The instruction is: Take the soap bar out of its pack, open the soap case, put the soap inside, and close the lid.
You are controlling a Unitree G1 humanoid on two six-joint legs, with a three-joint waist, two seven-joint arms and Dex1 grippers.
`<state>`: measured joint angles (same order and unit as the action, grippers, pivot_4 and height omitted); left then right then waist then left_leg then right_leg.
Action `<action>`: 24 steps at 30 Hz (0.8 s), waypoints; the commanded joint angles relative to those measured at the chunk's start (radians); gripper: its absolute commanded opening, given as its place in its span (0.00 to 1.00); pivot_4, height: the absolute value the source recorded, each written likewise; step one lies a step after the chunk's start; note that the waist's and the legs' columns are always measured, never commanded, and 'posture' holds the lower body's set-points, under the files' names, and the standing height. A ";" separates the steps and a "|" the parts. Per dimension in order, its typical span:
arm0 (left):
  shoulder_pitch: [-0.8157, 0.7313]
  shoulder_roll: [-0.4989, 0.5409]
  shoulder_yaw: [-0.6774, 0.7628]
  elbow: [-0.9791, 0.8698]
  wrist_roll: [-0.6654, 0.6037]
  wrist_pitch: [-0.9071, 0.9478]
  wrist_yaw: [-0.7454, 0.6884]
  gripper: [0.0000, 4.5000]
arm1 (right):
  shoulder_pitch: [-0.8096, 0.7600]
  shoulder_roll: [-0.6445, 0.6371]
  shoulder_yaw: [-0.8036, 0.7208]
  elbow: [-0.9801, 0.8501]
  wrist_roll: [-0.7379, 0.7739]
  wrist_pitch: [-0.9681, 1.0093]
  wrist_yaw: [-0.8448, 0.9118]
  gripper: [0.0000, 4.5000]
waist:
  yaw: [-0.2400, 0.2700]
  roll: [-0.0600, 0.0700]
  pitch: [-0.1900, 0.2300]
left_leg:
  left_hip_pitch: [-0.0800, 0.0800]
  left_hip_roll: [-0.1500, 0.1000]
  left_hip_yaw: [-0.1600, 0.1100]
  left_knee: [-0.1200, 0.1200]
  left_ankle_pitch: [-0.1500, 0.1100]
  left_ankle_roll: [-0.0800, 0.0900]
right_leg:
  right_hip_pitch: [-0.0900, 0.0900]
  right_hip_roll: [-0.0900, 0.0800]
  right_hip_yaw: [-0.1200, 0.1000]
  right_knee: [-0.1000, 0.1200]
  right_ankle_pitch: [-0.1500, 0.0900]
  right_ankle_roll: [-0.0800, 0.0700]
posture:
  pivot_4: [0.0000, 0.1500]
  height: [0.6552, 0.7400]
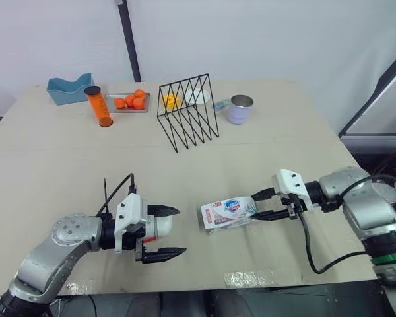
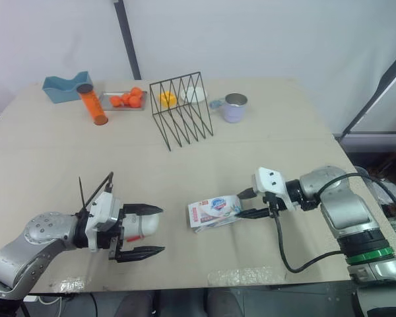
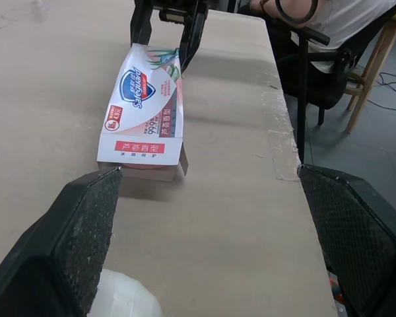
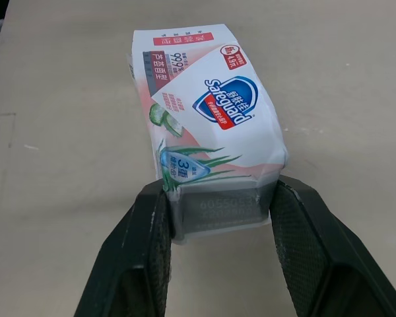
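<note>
The soap pack (image 1: 226,212), white with a blue logo and pink print, is held at a tilt over the table near the front edge. My right gripper (image 1: 256,207) is shut on its right end, one finger (image 4: 142,251) pressing each side. My left gripper (image 1: 181,231) stands open a short way to the pack's left, its fingers (image 3: 86,224) spread wide and pointing at the pack without touching it. A white rounded object (image 1: 161,226), which looks like the soap case, sits between those fingers close to the palm. A pinkish edge (image 3: 145,174) shows at the pack's end facing the left gripper.
At the back of the table (image 1: 53,165) stand a black wire rack (image 1: 188,112), a metal cup (image 1: 240,109), an orange tube (image 1: 99,105), a tray of orange fruit (image 1: 129,101) and a blue container (image 1: 69,88). A seated person (image 3: 310,20) is beyond the table's right edge.
</note>
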<state>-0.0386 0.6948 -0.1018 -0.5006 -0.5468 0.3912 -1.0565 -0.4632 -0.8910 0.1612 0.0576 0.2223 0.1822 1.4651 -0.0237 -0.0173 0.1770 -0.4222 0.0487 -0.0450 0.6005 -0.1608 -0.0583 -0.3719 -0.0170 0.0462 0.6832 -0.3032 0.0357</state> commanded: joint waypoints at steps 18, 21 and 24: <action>-0.007 0.033 0.031 0.043 0.026 -0.035 -0.033 1.00 | -0.160 -0.146 0.015 -0.203 -0.025 0.209 0.044 0.49 | 0.000 0.000 0.000 | 0.000 0.000 0.000 0.000 0.000 0.000 | -0.001 0.000 0.000 0.000 0.000 0.000 | 1.00 1.00; -0.007 0.039 0.031 0.049 0.030 -0.041 -0.035 1.00 | -0.144 -0.179 -0.021 -0.159 -0.002 0.189 0.066 0.49 | 0.000 0.000 0.000 | 0.000 0.000 0.000 0.000 0.000 0.000 | -0.001 0.000 0.000 0.000 0.000 0.000 | 1.00 1.00; -0.008 0.043 0.035 0.054 0.029 -0.044 -0.039 1.00 | -0.122 -0.224 -0.064 -0.114 0.022 0.170 0.089 0.49 | 0.000 0.000 0.000 | 0.000 0.000 0.000 0.000 -0.001 0.000 | -0.001 0.000 0.000 0.000 0.000 0.000 | 1.00 1.00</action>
<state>-0.0415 0.7247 -0.0907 -0.4401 -0.5164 0.3672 -1.0832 -0.5853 -1.0813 0.1630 -0.0733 0.2179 0.3708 1.5256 -0.0236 -0.0173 0.1773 -0.4226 0.0487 -0.0447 0.6004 -0.1614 -0.0580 -0.3727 -0.0173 0.0462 0.6832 -0.3036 0.0357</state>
